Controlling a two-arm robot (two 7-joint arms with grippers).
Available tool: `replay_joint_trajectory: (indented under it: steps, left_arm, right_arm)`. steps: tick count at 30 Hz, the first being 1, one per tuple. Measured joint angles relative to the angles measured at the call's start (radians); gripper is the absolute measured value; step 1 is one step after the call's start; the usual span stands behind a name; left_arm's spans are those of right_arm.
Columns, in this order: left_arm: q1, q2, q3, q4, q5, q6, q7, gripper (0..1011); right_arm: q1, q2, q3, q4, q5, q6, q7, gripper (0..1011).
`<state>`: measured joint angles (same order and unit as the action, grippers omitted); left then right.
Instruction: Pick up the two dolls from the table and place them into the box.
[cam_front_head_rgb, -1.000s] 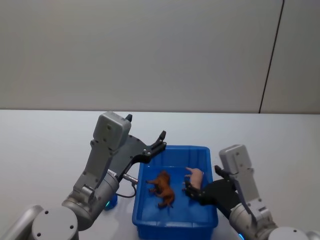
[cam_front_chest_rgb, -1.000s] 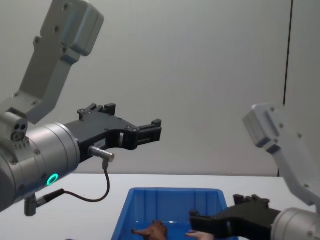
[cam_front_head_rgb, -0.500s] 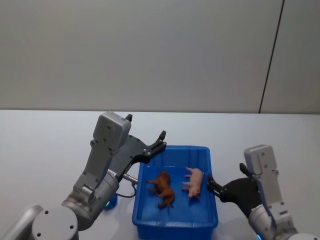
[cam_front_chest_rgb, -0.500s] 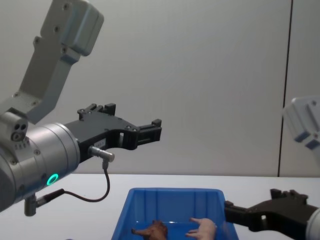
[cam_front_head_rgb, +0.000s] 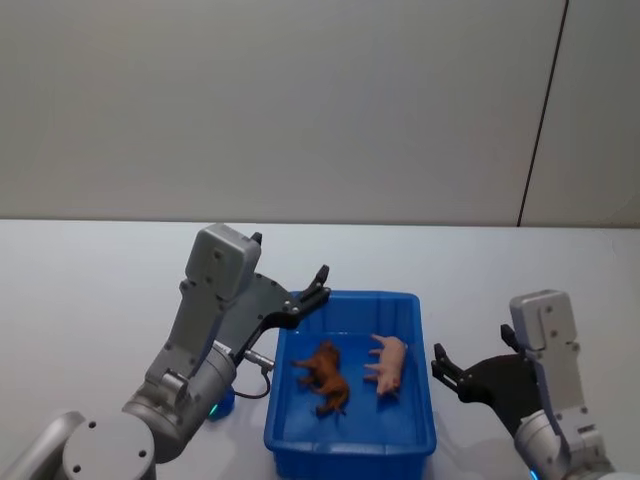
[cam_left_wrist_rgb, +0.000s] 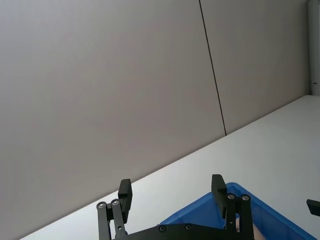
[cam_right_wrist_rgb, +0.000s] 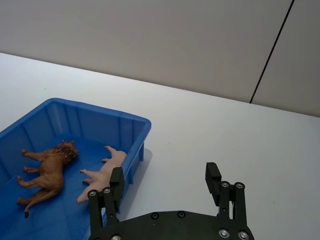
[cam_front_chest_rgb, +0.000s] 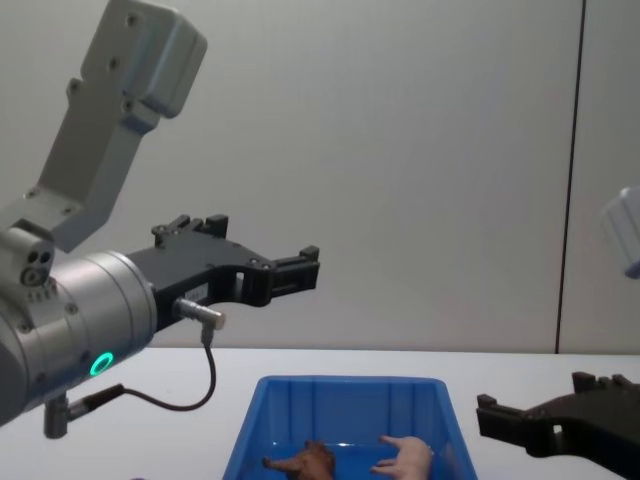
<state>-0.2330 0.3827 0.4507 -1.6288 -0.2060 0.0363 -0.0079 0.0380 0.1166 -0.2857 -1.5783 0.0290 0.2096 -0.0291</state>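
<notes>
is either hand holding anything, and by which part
Nothing held. Left hand and right hand are open; brown doll and pink doll lie in the box.

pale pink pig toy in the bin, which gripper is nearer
Right. Right gripper sits outside the blue bin beside the pink pig toy; left gripper hangs above the bin's far-left corner.

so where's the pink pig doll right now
In the head view the pink pig doll lies inside the box, toward its right wall, beside the brown doll; the right pincer hangs outside.
</notes>
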Motion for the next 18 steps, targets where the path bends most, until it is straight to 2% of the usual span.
replay_joint_trajectory:
  steps: [7, 16, 18]
  left_arm:
    - [0.009, 0.005, -0.007, -0.008, -0.025, 0.040, 0.020, 1001]
    - [0.039, 0.022, -0.025, -0.011, -0.099, 0.100, 0.072, 1001]
    - [0.041, 0.023, -0.027, -0.011, -0.102, 0.102, 0.075, 1001]
  right_arm:
    - [-0.005, 0.003, 0.003, -0.007, 0.002, -0.001, -0.008, 1001]
    - [-0.009, 0.006, 0.004, -0.013, 0.003, -0.001, -0.014, 1001]
    - [-0.010, 0.006, 0.004, -0.013, 0.003, -0.001, -0.015, 1001]
